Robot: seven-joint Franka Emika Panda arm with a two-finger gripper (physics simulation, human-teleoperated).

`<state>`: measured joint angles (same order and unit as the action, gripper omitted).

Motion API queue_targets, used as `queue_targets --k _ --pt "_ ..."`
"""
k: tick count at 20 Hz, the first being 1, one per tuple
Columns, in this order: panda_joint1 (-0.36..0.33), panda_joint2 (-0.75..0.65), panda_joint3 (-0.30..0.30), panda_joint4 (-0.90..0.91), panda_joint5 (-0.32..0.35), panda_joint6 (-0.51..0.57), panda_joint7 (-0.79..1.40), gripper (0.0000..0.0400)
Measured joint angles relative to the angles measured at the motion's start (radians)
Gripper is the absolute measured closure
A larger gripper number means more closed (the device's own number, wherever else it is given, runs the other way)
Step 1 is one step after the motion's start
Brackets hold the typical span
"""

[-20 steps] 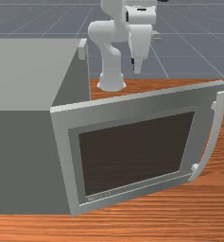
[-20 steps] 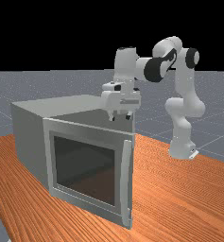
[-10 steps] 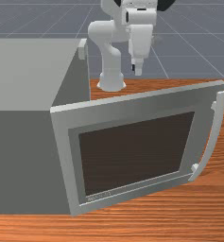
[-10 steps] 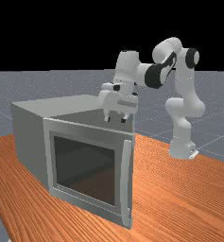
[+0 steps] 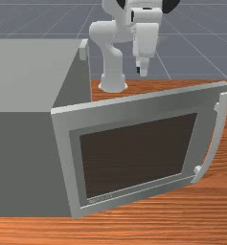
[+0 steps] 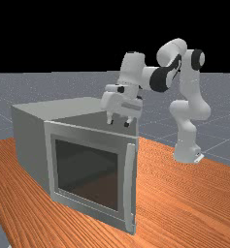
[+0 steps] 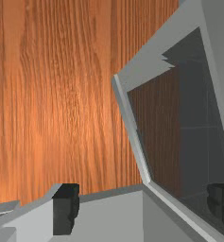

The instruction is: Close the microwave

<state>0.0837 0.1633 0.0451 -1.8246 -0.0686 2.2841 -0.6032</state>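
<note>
End effector [image 6: 118, 123] released, fingers spread, raised above inner side of open door [image 5: 139, 155]; height presumably gives clearance for reaching outer face [image 6: 87, 172], where closing push applies.

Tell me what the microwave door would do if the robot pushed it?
The door would probably swing, since one side meets the microwave. It looks stiff, with a straight, flat frame. Its shiny window might be slippery.

Rounded white arm [image 6: 188, 85], black joints [image 6: 159, 79]
</note>
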Motion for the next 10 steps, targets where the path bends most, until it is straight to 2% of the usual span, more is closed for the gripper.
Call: queue_targets --k 1,2,5,6,10 --pt "0.0 0.017 0.0 0.03 0.004 -0.027 -0.005 0.0" --pt "-0.007 0.051 0.007 0.093 0.025 -0.099 -0.063 0.0" --pt "-0.005 0.098 0.005 0.158 0.019 -0.118 -0.047 0.0" --pt "0.002 0.102 0.0 0.163 -0.001 -0.123 -0.012 0.0" --pt "0.014 0.106 0.003 0.169 -0.01 -0.126 0.006 0.0"
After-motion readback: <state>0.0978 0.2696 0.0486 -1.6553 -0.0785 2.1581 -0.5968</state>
